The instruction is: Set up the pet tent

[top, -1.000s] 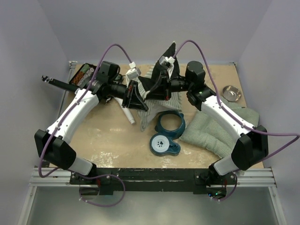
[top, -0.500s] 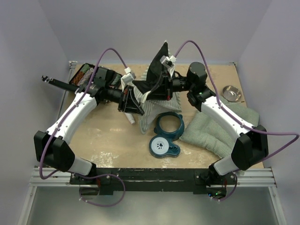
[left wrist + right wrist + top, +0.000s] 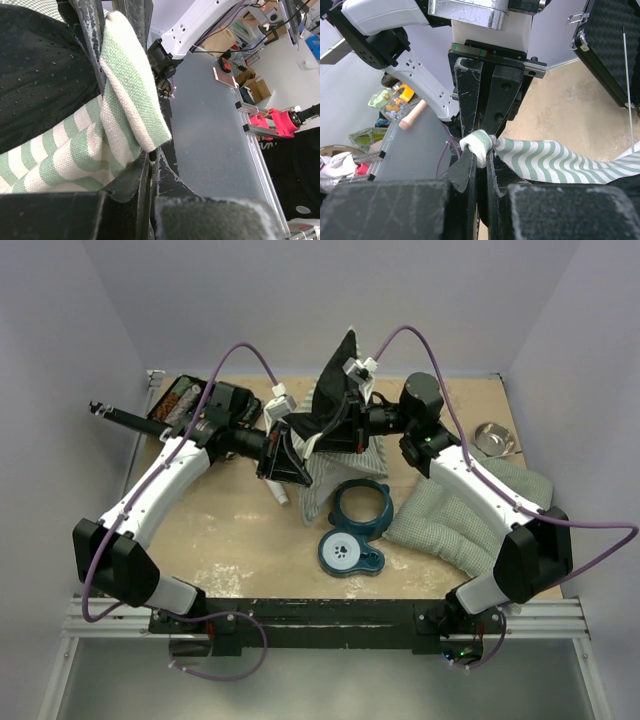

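Pet tent sits at 12 o'clock on my table, half lifted: its black floor panel peaks above the two grippers, and striped cloth trails down to the board toward the teal bowl stand at 6 o'clock of it. My left gripper points in from 9 o'clock and my right gripper from 3 o'clock, nearly tip to tip, and my wrist views show each pinched tight on a fold of the striped hem. A checked cushion lies at 4 o'clock, beside the stand

Table open front-left — bowl stand, cushion block right; tent prob. fills rear.
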You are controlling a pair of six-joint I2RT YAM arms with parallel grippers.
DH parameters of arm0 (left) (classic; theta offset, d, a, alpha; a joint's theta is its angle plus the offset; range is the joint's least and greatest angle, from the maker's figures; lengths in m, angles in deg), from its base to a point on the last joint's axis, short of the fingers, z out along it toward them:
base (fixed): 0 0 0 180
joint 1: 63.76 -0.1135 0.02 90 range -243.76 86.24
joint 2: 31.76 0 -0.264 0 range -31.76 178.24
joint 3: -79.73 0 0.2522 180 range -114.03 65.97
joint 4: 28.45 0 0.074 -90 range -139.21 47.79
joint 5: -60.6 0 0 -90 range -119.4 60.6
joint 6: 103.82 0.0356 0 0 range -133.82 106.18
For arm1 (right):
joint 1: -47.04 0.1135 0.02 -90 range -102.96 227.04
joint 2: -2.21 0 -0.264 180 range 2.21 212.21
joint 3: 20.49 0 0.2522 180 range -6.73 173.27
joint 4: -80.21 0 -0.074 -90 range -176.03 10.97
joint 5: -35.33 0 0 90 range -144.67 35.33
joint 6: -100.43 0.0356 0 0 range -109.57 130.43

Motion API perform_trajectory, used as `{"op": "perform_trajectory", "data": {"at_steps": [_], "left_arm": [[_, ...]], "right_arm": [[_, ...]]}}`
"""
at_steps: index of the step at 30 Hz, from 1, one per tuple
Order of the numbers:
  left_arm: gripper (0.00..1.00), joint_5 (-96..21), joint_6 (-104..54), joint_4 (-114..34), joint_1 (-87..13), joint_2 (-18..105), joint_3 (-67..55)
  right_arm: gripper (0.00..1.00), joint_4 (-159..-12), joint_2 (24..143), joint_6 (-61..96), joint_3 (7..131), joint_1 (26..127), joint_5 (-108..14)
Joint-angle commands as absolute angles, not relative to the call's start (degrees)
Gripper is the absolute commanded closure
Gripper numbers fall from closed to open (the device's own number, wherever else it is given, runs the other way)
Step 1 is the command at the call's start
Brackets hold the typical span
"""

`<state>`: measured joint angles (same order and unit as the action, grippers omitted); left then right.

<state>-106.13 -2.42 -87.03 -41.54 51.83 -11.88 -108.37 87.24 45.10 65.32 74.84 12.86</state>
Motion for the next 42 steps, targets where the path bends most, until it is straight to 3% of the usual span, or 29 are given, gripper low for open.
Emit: {"op": "perform_trajectory", "data": {"at_steps": [1,9,21,32,37,38,39,42], "left_arm": [[1.00,-94.8,-4.3,-94.3,-40.7,55.3,-10.1],[1.00,-94.8,-5.4,-94.5,-40.7,56.3,-12.7],[1.00,-94.6,-7.0,-92.8,-40.7,55.7,-15.3],[0.99,-92.8,-3.2,-95.5,-40.2,57.4,-17.6],[0.78,-92.3,-1.5,-95.5,-41.7,55.0,-13.4],[0.66,-92.2,-2.0,-94.0,-42.2,54.1,-12.4],[0.61,-92.1,-2.5,-92.4,-42.6,53.0,-11.5],[0.58,-92.3,-3.4,-89.2,-43.0,50.9,-9.3]], "right_arm": [[1.00,-124.1,82.6,48.3,69.2,74.2,9.2],[1.00,-120.4,80.7,43.2,66.2,75.4,11.2],[1.00,-96.7,81.1,21.6,68.5,76.0,12.5],[1.00,-86.4,84.0,11.2,73.0,77.7,12.1],[1.00,-87.1,84.7,12.4,75.9,77.1,12.2],[1.00,-87.3,84.7,12.8,76.1,77.1,12.2],[1.00,-87.6,84.7,13.1,76.2,77.1,12.3],[1.00,-87.4,84.6,13.3,76.1,77.0,12.4]]}}
